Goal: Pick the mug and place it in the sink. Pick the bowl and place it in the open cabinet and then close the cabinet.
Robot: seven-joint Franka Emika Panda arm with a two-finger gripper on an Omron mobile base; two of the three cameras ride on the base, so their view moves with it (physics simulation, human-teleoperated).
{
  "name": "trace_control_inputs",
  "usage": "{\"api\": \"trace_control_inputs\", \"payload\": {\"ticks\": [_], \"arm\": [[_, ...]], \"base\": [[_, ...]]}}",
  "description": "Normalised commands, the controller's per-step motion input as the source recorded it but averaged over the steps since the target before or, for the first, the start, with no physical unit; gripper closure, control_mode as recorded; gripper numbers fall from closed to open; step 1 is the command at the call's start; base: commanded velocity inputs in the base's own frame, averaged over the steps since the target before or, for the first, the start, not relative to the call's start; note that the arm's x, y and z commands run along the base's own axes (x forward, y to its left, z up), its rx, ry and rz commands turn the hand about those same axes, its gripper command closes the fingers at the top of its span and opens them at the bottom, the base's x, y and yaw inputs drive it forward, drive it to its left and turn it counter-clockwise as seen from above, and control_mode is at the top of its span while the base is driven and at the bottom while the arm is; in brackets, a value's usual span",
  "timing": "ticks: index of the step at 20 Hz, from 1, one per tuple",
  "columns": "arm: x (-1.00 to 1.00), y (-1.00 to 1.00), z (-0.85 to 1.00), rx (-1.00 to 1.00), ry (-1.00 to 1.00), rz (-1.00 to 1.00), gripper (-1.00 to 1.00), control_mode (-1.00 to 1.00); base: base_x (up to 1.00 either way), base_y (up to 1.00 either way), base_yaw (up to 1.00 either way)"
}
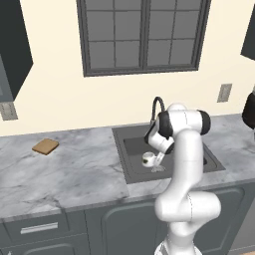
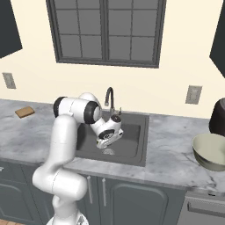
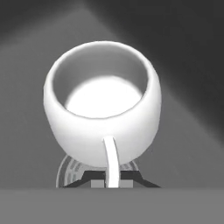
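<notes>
The small white mug [image 3: 103, 105] is down inside the dark grey sink [image 1: 130, 149], upright and close over the round silver drain [image 3: 65, 173]. I cannot tell whether it touches the bottom. My gripper [image 3: 111, 179] is shut on the mug's thin side handle [image 3: 110, 157]. From the left, the mug [image 1: 148, 159] shows just left of my gripper [image 1: 158, 162]. From the right, my gripper [image 2: 107, 143] reaches into the sink [image 2: 136, 132] and covers the mug. The wide cream bowl [image 2: 212, 151] stands on the counter far right.
The dark gooseneck faucet [image 1: 158, 107] rises behind the basin, close to my wrist. A brown slab [image 1: 45, 146] lies on the left counter. A dark appliance [image 2: 218, 116] stands behind the bowl. Dark wall cabinets [image 1: 15, 45] hang in the upper corners; I cannot tell whether either stands open.
</notes>
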Motion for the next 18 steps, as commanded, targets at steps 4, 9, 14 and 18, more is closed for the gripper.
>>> {"api": "trace_control_inputs", "payload": {"ticks": [4, 9, 14, 18], "arm": [[0.29, 0.04, -0.29, 0.03, 0.00, 0.00, 1.00, -1.00], [0.28, 0.05, -0.26, 0.02, 0.00, 0.00, 1.00, -1.00], [0.30, 0.08, -0.24, 0.00, 0.00, 0.00, 1.00, -1.00], [0.28, 0.17, -0.14, 0.00, 0.00, 0.00, -1.00, -1.00]], "base": [[0.00, 0.00, 0.00], [0.00, 0.00, 0.00], [0.00, 0.00, 0.00], [0.00, 0.00, 0.00]]}}
